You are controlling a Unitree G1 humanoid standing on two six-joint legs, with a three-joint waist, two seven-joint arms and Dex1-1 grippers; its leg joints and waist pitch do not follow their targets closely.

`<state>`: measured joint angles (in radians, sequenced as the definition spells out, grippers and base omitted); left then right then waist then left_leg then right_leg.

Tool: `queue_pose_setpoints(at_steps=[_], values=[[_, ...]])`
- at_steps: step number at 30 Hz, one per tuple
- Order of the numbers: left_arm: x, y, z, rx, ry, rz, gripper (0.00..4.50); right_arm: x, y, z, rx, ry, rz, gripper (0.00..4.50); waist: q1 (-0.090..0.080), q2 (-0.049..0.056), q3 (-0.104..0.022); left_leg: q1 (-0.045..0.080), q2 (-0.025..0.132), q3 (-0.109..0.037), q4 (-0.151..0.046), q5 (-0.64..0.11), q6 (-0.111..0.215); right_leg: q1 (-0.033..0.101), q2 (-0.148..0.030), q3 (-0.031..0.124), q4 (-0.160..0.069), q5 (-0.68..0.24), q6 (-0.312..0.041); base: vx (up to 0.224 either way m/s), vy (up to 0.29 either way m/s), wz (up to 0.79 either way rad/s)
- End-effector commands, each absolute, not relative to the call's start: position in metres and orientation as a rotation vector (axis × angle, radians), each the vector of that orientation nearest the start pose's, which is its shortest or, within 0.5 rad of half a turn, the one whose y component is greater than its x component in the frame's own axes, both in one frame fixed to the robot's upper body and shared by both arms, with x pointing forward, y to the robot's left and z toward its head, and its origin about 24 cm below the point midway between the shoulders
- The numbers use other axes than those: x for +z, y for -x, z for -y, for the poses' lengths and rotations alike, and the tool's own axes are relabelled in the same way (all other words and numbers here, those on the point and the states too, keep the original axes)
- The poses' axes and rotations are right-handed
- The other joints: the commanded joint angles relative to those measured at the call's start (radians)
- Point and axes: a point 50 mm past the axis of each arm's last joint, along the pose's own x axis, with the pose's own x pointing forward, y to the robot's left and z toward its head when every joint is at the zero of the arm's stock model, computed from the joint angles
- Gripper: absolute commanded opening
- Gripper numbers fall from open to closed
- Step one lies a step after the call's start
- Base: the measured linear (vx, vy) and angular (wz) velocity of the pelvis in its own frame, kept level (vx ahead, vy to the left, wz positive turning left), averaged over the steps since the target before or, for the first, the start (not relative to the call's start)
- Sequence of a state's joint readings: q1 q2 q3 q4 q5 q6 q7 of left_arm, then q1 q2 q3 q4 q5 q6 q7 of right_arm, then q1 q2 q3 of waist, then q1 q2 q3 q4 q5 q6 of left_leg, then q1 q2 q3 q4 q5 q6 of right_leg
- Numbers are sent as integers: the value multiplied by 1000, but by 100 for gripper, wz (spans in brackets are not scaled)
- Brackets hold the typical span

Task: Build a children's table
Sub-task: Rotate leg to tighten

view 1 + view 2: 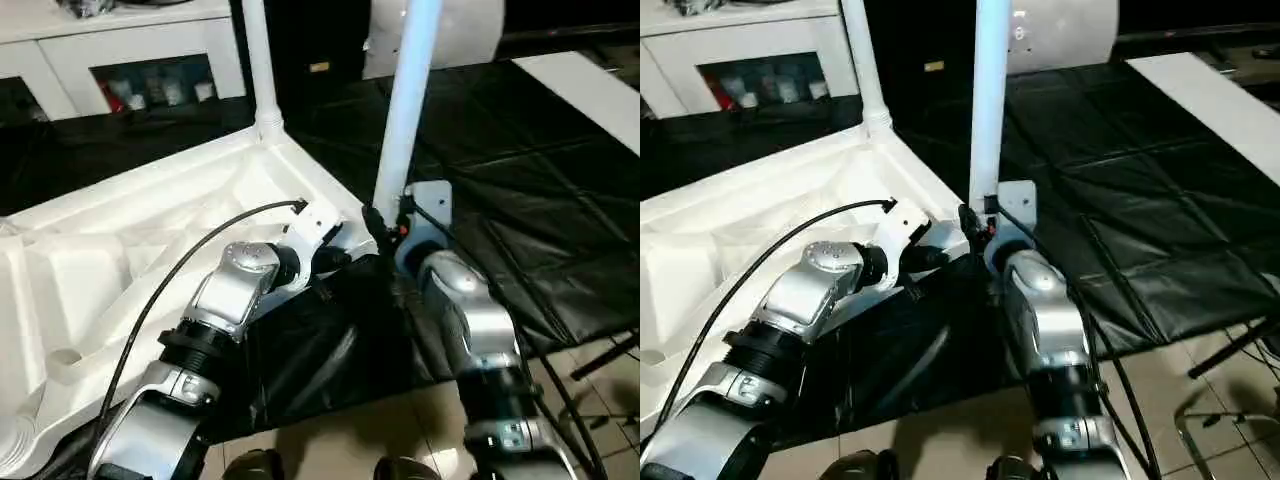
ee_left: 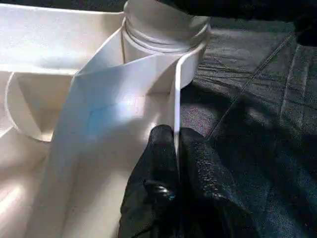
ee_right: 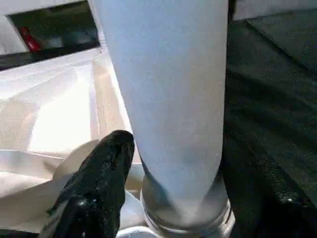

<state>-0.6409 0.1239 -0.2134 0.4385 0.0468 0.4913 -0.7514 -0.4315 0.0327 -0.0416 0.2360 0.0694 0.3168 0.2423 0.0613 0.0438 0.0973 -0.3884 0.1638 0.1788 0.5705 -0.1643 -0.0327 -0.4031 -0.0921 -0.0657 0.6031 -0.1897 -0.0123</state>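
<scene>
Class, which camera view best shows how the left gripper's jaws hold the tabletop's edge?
The left wrist view: the left gripper has its jaws pinched on the thin side wall of the tabletop, beside a socket holding a leg. The eye views show that arm reaching to the same edge, the pinch itself too small to judge. The right wrist view shows the same leg.

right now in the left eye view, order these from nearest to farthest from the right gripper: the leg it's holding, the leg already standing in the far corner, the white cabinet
1. The held leg, upright between the right gripper fingers at the tabletop near corner.
2. The far corner leg, standing in its socket behind and to the left.
3. The white cabinet, farthest, at the back left beyond the tabletop.
</scene>
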Motion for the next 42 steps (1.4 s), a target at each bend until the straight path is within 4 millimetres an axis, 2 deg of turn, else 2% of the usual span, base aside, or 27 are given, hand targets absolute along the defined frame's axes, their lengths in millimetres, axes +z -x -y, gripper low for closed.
queue_pose_setpoints(at_steps=[1,3,4,6,8,9,11,12,15,17,19,21,23,24,25,27,28,29,30,36,42], values=[[82,-331,-58,-1019,-230,-347,0,70,-317,75,513,-126,-164,320,3,-11,-75,10,53,-21,-57,-122,93,52,-63,47,-66,-63,-223,0,0,0],[75,-329,-71,-1042,-263,-383,0,75,-312,96,566,-114,-109,332,4,-9,-75,13,56,-21,-57,-131,97,53,-61,45,-68,-81,-225,0,0,0],[75,-328,-71,-1043,-264,-384,0,75,-312,97,569,-114,-108,345,5,-9,-75,12,56,-21,-57,-131,101,54,-61,46,-68,-74,-226,0,0,0],[72,-325,-82,-1087,-296,-409,0,79,-304,114,659,-95,-79,360,6,-8,-76,15,59,-21,-56,-131,112,55,-60,45,-66,-54,-233,0,0,0],[70,-324,-86,-1107,-310,-417,0,81,-301,120,699,-82,-74,375,4,-8,-74,12,58,-21,-57,-136,116,56,-59,44,-66,-51,-240,0,0,0],[68,-322,-94,-1157,-338,-435,0,83,-296,134,777,-40,-76,384,5,-9,-72,12,58,-22,-57,-146,115,57,-59,44,-68,-69,-239,0,0,0],[69,-319,-96,-1206,-359,-427,0,84,-293,141,815,-26,-83,392,5,-11,-71,12,58,-21,-57,-160,112,58,-61,44,-71,-99,-240,0,0,0],[69,-315,-101,-1277,-381,-430,0,86,-291,150,867,1,-91,412,5,-10,-69,13,60,-21,-59,-177,110,56,-64,45,-75,-130,-239,0,0,0],[70,-310,-107,-1386,-434,-439,0,89,-287,161,957,43,-113,429,8,-11,-67,19,64,-18,-60,-191,95,47,-62,48,-75,-160,-246,0,0,0],[69,-303,-114,-1515,-500,-445,0,91,-282,167,1061,81,-144,436,16,-10,-69,19,64,-22,-60,-195,98,52,-63,46,-75,-170,-241,0,0,0],[71,-300,-120,-1593,-507,-478,0,94,-279,172,1174,113,-183,436,26,-9,-69,21,67,-16,-57,-174,105,47,-61,47,-67,-126,-251,0,0,0],[73,-299,-121,-1637,-520,-482,0,95,-279,173,1231,126,-203,436,30,-11,-69,18,67,-17,-57,-169,108,48,-63,46,-64,-120,-263,0,0,0],[75,-299,-122,-1682,-551,-489,0,95,-279,174,1295,150,-228,420,33,-15,-68,18,67,-17,-56,-171,108,49,-66,45,-65,-131,-268,0,0,0],[75,-299,-123,-1699,-563,-491,0,95,-279,173,1317,160,-237,409,35,-13,-70,19,68,-17,-55,-167,107,49,-67,45,-63,-129,-273,0,0,0],[76,-299,-122,-1708,-569,-492,0,95,-280,173,1328,165,-241,399,33,-19,-68,17,68,-16,-56,-168,107,48,-67,46,-64,-132,-273,0,0,0],[77,-299,-122,-1720,-573,-493,0,95,-280,173,1348,168,-249,384,36,-17,-67,18,69,-17,-56,-175,100,47,-68,46,-64,-150,-271,0,0,0],[77,-299,-121,-1735,-579,-490,0,95,-280,172,1371,170,-258,377,36,-24,-66,18,69,-16,-57,-181,99,47,-69,46,-67,-162,-270,0,0,0],[78,-299,-120,-1746,-581,-487,0,94,-279,171,1393,167,-266,377,38,-23,-66,18,69,-17,-57,-179,98,47,-69,46,-65,-167,-269,0,0,0],[78,-299,-120,-1754,-582,-485,0,94,-279,170,1405,166,-270,356,39,-21,-66,19,69,-17,-57,-178,98,47,-68,46,-66,-170,-268,0,0,0],[78,-297,-115,-1804,-578,-479,0,89,-279,161,1502,145,-303,303,48,-23,-67,20,71,-16,-54,-151,109,45,-69,46,-60,-133,-277,0,0,0],[77,-295,-115,-1812,-576,-477,0,88,-280,155,1529,137,-302,259,48,-26,-64,19,71,-17,-56,-163,104,43,-68,46,-62,-149,-274,0,0,0]])
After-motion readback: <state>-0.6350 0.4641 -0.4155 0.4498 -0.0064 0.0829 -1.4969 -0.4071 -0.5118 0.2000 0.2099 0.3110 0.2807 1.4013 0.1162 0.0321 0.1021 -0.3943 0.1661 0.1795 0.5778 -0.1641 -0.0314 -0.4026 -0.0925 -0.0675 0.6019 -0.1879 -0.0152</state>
